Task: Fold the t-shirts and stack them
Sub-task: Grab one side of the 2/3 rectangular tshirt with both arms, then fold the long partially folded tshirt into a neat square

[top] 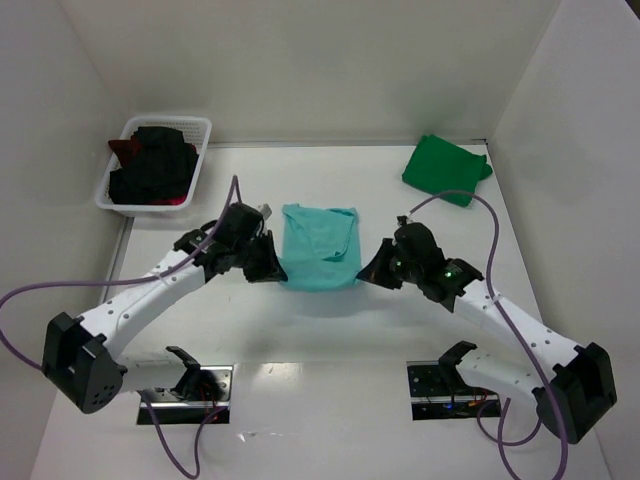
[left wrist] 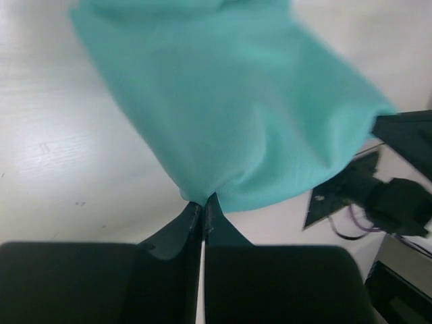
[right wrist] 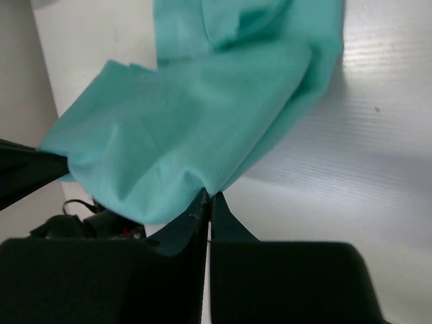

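Observation:
A light teal t-shirt (top: 318, 245) is stretched between my two grippers over the middle of the table. My left gripper (top: 277, 268) is shut on its near left corner; the cloth (left wrist: 229, 108) is pinched between the closed fingertips in the left wrist view. My right gripper (top: 366, 272) is shut on its near right corner; the cloth (right wrist: 202, 128) is pinched there in the right wrist view. The near edge is lifted off the table and the far part lies on it. A darker green t-shirt (top: 445, 168) lies folded at the far right.
A white lattice basket (top: 122, 190) at the far left holds black (top: 152, 168) and dark red cloth (top: 123, 149). White walls close the table on the left, back and right. Two black mounts with wiring sit at the near edge.

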Available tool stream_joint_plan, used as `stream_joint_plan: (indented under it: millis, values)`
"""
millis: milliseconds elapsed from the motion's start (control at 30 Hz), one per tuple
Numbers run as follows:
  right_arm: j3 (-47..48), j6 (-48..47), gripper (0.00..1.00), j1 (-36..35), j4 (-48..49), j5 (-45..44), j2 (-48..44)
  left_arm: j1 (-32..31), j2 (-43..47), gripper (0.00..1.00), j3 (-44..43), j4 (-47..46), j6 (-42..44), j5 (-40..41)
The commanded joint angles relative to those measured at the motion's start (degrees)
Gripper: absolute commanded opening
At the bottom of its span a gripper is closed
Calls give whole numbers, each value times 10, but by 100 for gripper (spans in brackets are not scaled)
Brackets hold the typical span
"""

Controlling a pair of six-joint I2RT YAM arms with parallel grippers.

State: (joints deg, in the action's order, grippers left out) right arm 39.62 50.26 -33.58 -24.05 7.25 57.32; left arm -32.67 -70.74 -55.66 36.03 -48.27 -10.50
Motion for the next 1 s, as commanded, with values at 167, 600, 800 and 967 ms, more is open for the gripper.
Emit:
stream_joint_plan:
  millis: [167, 600, 800, 967]
  values:
    - [170, -38, 0, 35, -6, -36, 97, 28, -88, 0, -197, 40, 48, -14]
    - [328, -118, 0, 142, 73, 32, 395, 156, -368, 0, -349, 4, 106, -68]
    - [414, -124, 2, 147, 91, 51, 508, 198, -453, 0, -396, -3, 113, -98]
    - [520, -143, 10, 152, 73, 51, 596, 219, -473, 5, -392, -30, 113, -112]
